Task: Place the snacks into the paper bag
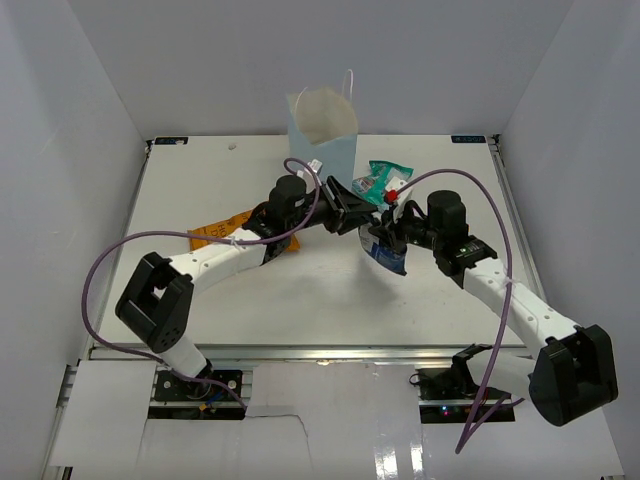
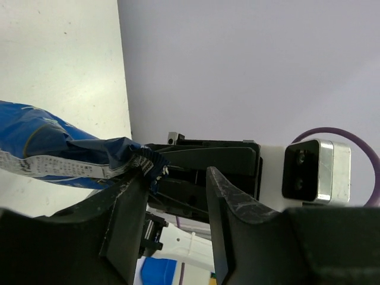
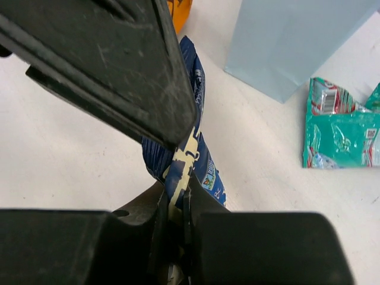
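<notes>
Three snacks are outside the paper bag (image 1: pixel 325 160) at the far edge: orange chip bag (image 1: pixel 212 238), teal pouch (image 1: pixel 383 178), and dark blue packet (image 3: pixel 202 166), pinched by my right pincer (image 3: pixel 174 199); left pincer (image 2: pixel 178 178) open.

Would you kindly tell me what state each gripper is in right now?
Left gripper: open.
Right gripper: closed on the dark blue packet.

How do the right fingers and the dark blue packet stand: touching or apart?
Touching. The right wrist view shows the right fingers pinched shut on the edge of the dark blue packet, with no gap.
</notes>
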Available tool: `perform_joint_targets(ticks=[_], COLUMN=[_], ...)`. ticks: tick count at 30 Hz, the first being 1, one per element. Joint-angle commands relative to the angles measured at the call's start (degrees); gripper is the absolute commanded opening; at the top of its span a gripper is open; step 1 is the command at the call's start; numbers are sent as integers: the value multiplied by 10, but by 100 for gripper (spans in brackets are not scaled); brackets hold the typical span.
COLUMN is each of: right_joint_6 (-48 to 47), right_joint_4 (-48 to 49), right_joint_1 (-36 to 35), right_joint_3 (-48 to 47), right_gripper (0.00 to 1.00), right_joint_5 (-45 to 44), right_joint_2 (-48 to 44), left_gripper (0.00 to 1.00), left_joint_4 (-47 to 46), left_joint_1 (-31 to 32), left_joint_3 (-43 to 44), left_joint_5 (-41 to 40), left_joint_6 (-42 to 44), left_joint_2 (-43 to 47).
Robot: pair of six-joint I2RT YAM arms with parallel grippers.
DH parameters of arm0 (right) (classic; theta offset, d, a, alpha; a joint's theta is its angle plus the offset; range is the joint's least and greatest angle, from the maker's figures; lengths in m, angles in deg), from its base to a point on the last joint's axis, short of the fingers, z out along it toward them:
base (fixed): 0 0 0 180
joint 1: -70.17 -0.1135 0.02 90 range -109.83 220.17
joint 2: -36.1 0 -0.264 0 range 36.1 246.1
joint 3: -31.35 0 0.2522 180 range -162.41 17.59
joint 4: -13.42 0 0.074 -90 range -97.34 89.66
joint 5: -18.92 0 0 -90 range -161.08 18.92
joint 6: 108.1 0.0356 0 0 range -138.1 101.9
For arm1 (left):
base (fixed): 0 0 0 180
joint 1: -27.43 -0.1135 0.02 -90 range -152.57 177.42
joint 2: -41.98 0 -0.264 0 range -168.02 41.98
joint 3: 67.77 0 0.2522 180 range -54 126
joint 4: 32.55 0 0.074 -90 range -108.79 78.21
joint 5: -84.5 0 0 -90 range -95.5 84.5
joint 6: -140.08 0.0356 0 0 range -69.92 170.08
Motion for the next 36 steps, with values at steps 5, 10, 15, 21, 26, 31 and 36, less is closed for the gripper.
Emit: perform_joint_targets(ticks=[5, 10, 15, 21, 26, 31, 36], right_joint_6=[-18, -28, -32, 29, 77, 102, 97], right_joint_4=[-13, -17, -17, 3, 43, 99, 169], right_joint_1=[13, 20, 20, 20, 19, 9, -4], right_joint_3=[-49, -88, -184, -374, -518, -667, -776], right_gripper=[8, 8, 8, 8, 8, 8, 8], right_joint_5=[43, 56, 65, 70, 45, 3, -57], right_joint_2=[0, 4, 30, 133, 232, 352, 464], left_gripper=[56, 60, 63, 68, 73, 78, 78], left_joint_4=[155, 325, 419, 455, 466, 501, 517], left_joint_1=[-26, -43, -47, -49, -50, -50, -50], left_joint_3=[38, 84, 54, -101, -196, -197, -195], left_joint_5=[-73, -133, -196, -270, -313, -345, -342], left_joint_6=[125, 234, 311, 310, 273, 272, 260], left_joint_2=[100, 157, 245, 428, 546, 597, 596])
